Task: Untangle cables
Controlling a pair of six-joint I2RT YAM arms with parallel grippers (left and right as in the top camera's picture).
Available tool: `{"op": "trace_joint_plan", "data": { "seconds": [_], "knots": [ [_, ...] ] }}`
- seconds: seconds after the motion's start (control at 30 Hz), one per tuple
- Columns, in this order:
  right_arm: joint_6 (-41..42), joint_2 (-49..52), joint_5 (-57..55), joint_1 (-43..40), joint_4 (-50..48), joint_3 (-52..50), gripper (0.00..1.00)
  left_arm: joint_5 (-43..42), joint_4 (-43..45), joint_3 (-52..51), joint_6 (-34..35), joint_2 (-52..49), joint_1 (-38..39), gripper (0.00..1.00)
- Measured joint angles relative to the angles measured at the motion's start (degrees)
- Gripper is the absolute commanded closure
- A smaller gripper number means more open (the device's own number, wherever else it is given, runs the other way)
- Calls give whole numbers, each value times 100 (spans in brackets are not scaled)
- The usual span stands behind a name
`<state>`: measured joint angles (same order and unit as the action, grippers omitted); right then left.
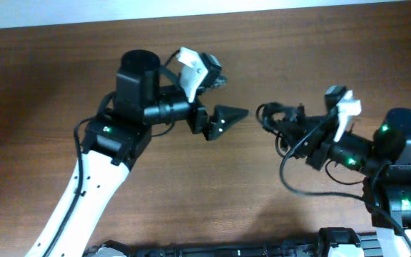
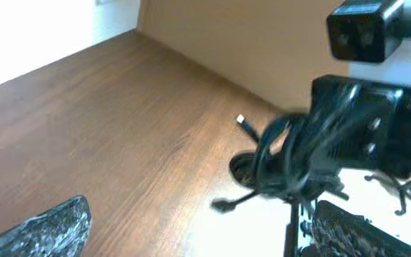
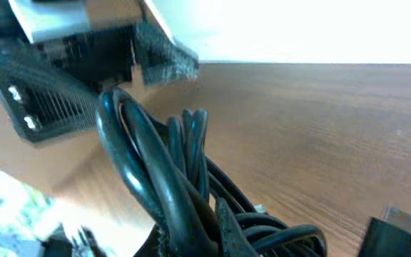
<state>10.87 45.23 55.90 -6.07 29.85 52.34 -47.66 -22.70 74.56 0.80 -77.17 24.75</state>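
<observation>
The left wrist view shows two small plug ends sticking out of the cables [image 2: 284, 160]; overhead they read as one dark bunch right of centre on the wooden table [image 1: 48, 71]. In the right wrist view the bunch fills the near field and hides the jaws. The right gripper [image 1: 291, 127] is clamped on the bunch. The left gripper [image 1: 230, 118], fingers spread wide, sits just left of it, apart.

Soft overhead light, blown-out glare in wrist views, near cables [image 3: 155, 178] blurred
</observation>
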Motion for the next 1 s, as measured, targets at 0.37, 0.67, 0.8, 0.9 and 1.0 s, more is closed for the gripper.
{"op": "trace_joint_plan", "data": {
  "seconds": [0.37,0.67,0.8,0.9,1.0],
  "knots": [
    [3191,4,1803,-339,-3287,-9,96,-905,256,0,-289,2,-35,4],
    [4325,4,2096,-339,-3598,-7,96,-1989,994,0,-442,2,39,5],
    [4457,4,2118,-339,-3600,-7,96,-2140,1314,0,-466,4,369,8],
    [4494,4,2118,-339,-3600,-7,96,-2138,1403,0,-474,4,573,15],
    [4520,4,2124,-339,-3600,-7,96,-2131,1440,0,-487,4,612,15]
  ]
}}
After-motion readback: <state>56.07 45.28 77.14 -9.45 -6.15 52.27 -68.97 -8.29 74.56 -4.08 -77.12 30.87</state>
